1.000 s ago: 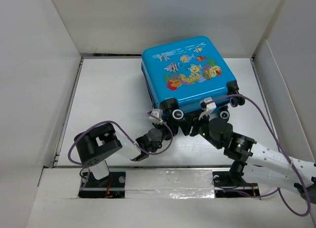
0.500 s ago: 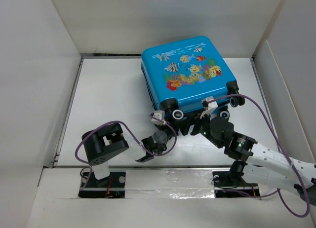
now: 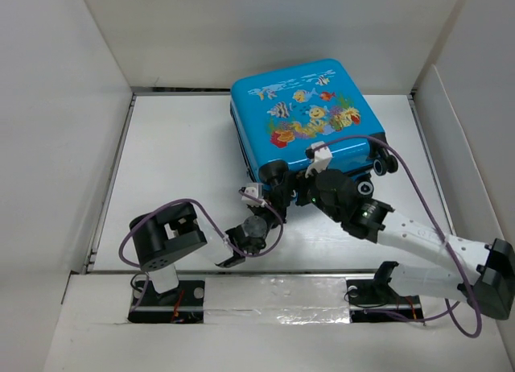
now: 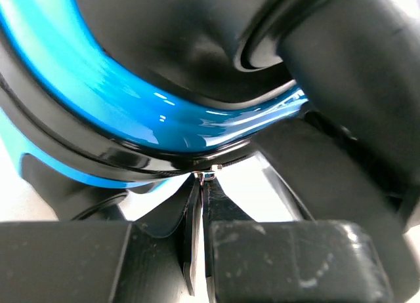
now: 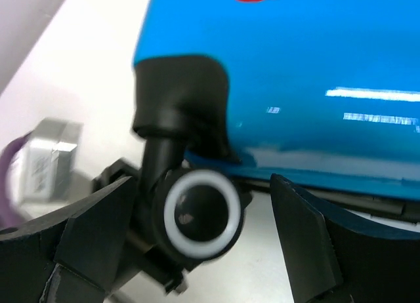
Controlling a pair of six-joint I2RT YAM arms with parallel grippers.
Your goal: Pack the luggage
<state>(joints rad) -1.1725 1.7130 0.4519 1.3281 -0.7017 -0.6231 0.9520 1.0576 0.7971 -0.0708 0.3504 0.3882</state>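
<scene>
Surface: white table (image 3: 177, 163), enclosed by white walls (image 3: 265, 26).
Left gripper (image 3: 265, 201): jaws pressed together, tips at the near-edge seam of the luggage (image 3: 302, 114); whether they pinched anything was unclear.
Right gripper (image 5: 202, 180): jaws spread wide either side of a black-and-white wheel (image 5: 201, 213), not clamping it.
Luggage: closed, lying flat, fish print upward, at the table's far centre-right.

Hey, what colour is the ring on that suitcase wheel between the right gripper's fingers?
White, on a black wheel; the right wrist view shows it best.
</scene>
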